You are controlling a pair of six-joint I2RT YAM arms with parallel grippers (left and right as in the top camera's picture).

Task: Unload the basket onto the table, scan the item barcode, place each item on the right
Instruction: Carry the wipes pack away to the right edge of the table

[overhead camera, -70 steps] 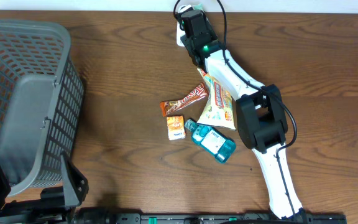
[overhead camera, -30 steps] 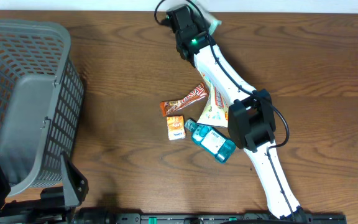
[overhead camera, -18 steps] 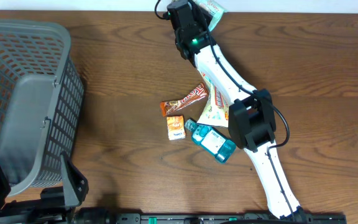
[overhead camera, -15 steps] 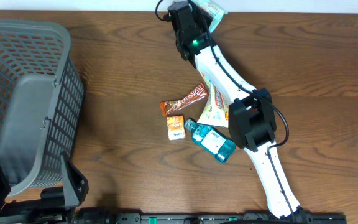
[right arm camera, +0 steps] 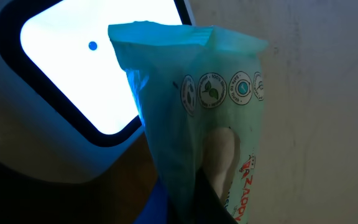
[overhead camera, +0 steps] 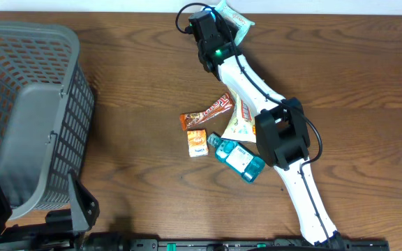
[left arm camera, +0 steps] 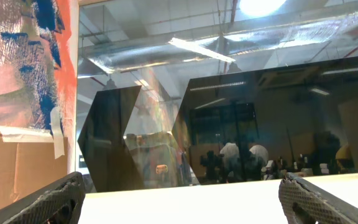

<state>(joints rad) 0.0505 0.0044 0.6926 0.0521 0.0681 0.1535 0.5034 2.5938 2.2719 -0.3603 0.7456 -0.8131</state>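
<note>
The right gripper [overhead camera: 220, 21] is clamping tight on a pale green packet [right arm camera: 197, 106], holding it upright just in front of the glowing window of the scanner [right arm camera: 73, 74] at the far edge of the table [overhead camera: 138, 84]. The left gripper [left arm camera: 182, 199] is gaping wide, gripping nothing. A chocolate bar [overhead camera: 208, 111], orange box [overhead camera: 197, 142], blue bottle [overhead camera: 237, 157] and snack bag [overhead camera: 241, 120] are lying clustered mid-table, well apart from the grey basket [overhead camera: 26, 104]

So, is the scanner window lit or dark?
Lit. The scanner window glows bright white beside the green packet.
</note>
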